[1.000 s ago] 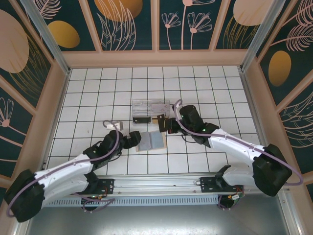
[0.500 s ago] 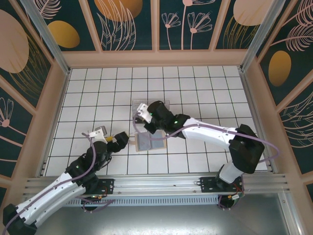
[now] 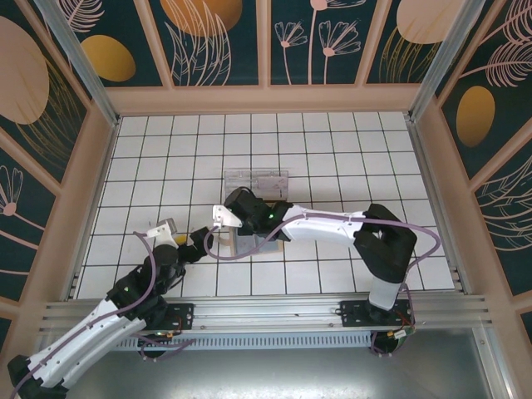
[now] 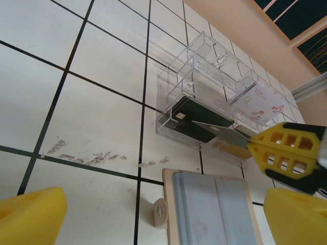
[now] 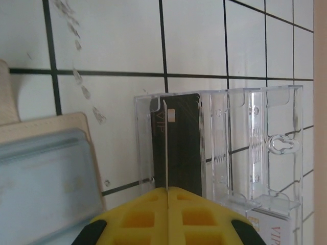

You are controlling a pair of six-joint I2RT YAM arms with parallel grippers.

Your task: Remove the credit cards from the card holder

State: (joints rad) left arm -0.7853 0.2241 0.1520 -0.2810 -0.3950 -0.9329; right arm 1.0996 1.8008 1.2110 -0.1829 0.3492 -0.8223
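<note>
We see the card holder (image 4: 214, 204) lying open and flat on the white tiled table (image 3: 166, 166), its blue-grey lining up and a tan border around it, with a small tan tab (image 4: 160, 212) at its edge. In the top view most of it sits under the right arm. Just beyond it, close but not touching, lies the clear box (image 4: 214, 61). One credit card (image 4: 219, 126) hangs over the box compartment that holds a black stack (image 4: 186, 113). From the right wrist we see this card edge-on, as a thin line, and we cannot tell its colour for sure. The right gripper (image 5: 167, 193) pinches that card, its yellow fingers pressed together on the card's near end. Another pale card (image 4: 260, 104) with pink marks lies in the neighbouring compartment of the box. The left gripper (image 3: 199, 243) hovers low just to the left of the card holder, its yellow fingers spread wide apart
</note>
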